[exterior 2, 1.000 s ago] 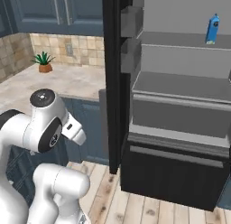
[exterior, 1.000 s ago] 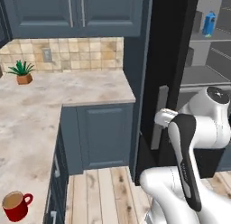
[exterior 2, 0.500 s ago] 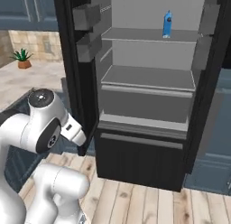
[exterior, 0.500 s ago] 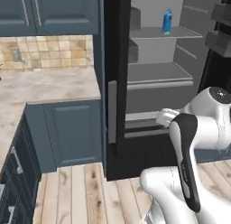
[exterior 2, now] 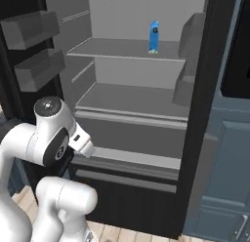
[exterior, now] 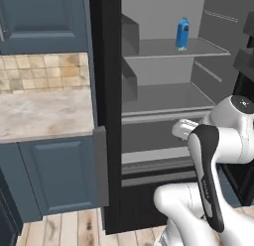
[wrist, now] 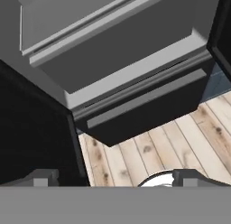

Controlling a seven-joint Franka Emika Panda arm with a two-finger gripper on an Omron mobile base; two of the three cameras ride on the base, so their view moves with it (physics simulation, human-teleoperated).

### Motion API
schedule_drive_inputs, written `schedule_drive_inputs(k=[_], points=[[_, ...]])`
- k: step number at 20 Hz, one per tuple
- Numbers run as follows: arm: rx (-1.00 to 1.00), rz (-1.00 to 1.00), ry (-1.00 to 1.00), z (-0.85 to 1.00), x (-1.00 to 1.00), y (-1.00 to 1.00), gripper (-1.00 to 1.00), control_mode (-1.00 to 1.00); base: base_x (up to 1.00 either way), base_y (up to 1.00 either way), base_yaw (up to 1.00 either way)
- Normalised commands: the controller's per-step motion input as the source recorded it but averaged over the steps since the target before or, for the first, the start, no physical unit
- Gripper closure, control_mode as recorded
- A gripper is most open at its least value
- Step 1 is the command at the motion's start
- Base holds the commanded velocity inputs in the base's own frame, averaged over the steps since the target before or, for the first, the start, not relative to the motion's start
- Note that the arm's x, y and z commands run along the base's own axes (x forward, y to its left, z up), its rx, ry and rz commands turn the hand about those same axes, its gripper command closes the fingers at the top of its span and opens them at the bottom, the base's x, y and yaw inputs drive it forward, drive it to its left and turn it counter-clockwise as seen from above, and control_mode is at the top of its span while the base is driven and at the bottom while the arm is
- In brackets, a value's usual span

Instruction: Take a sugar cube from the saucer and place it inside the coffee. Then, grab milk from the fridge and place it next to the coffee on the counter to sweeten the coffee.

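The fridge (exterior: 163, 98) stands open in front of me, with grey shelves inside. The milk (exterior: 182, 34), a small blue carton, stands upright on the upper shelf towards the back, and the right base view shows the milk (exterior 2: 154, 36) too. My gripper (wrist: 118, 178) is open with nothing between its fingertips. It points down at the fridge's lower drawer front (wrist: 135, 101), well below the carton. The counter (exterior: 44, 113) lies to the left of the fridge. The sugar cube, saucer and coffee are out of view.
Door bins (exterior 2: 34, 46) jut out on the open fridge door at the left, and more bins (exterior: 245, 61) hang at the right. Dark blue cabinets (exterior: 59, 175) sit under the counter. A blue cabinet (exterior 2: 219, 172) flanks the fridge's right side. Wooden floor (wrist: 180, 142) lies below.
The whole picture has shifted: the base has swung from the counter corner to face the open fridge, which now looks closer and central. The arm keeps the same folded pose, gripper still open.
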Motion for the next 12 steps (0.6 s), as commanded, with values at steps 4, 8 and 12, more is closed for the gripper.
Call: schedule_drive_inputs(k=[4, 8, 12], points=[[0.00, 0.00, 0.00, 0.00, 0.00, 0.00, -1.00, 1.00, 0.69, -0.39, 0.00], [0.00, 0.00, 0.00, 0.00, 0.00, 0.00, -1.00, 1.00, 0.53, -0.48, 0.00], [0.00, 0.00, 0.00, 0.00, 0.00, 0.00, -1.00, 1.00, 0.37, -0.46, 0.00]])
